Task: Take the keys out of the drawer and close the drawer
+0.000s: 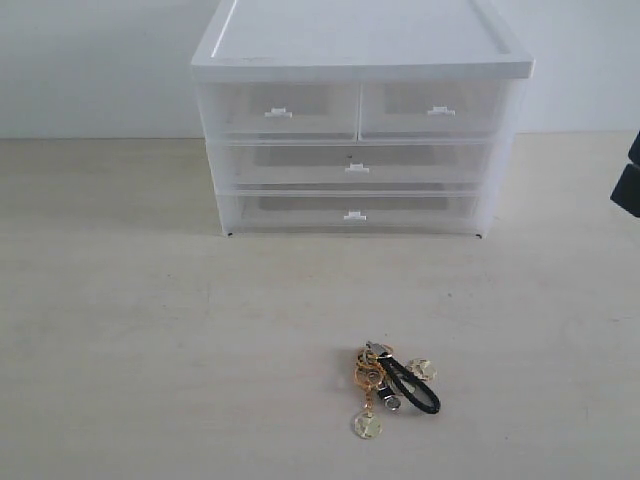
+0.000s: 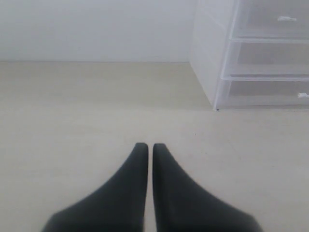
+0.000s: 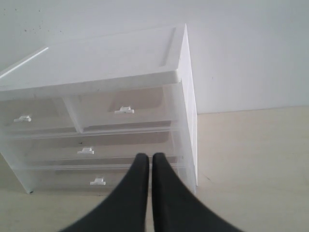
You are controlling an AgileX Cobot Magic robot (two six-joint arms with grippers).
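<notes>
I see the white drawer unit standing at the back of the pale desk, against a plain wall. The drawer, the right one of the unit's upper pair, sits pushed in, its clear front flush with the left twin beside it and its white tab handle level with the twin's. Below them the two full-width drawers are also shut.

The keys lie on the desk out in front of the unit, well apart from it and roughly in line with its right half. The bunch is loosely spread: gold rings, a black cord loop and two round tags, one pointing away from the unit.

The left jaws are together, their dark fingertips almost touching and holding nothing, well above bare desk off the unit's left front corner.

The right jaws are also pressed together and empty, their fingertips raised in front of the unit's right side, facing the drawer from above. In the exterior view only a dark piece of the right arm shows, to the right of the unit.
</notes>
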